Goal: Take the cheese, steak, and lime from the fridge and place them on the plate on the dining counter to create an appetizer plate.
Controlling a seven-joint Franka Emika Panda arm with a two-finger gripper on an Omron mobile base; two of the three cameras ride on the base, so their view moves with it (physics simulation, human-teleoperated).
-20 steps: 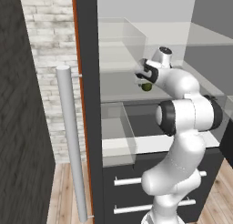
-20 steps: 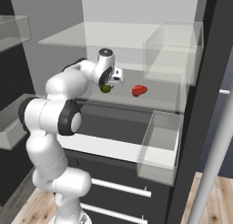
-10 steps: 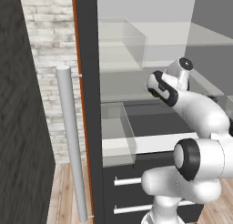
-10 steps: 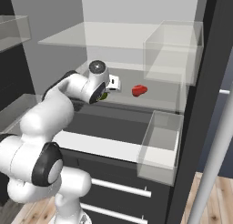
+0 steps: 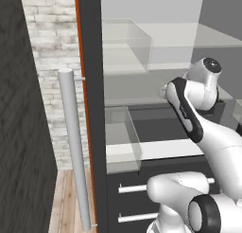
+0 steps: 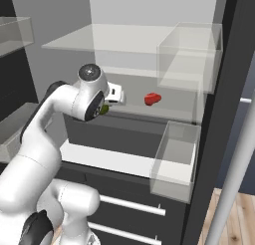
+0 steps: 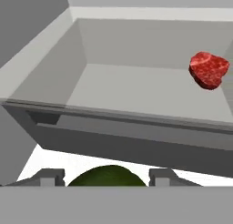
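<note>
Pale fridge [image 6: 149, 45] walls and clear shelves are seen all around. At the pincer [image 7: 107, 177], the lime [image 7: 107, 175] is pinched between the two fingertips [image 7: 50, 176], in front of the middle shelf. Farther back on that shelf, the steak [image 7: 208, 69] lies apart to the right.

A home kitchen, rendered in simulation: a tall dark fridge [image 5: 90, 132] stands open, its long grey cylindrical handle [image 5: 74, 147] on the door edge. Inside, pale walls hold clear shelves [image 6: 124, 40] and transparent bins [image 6: 174, 162], with a red steak [image 6: 152, 98] resting on a shelf and drawers with silver bar handles [image 6: 130, 205] below. A whitewashed brick wall [image 5: 47, 47] and wood-plank floor [image 5: 66, 203] frame the appliance.
</note>
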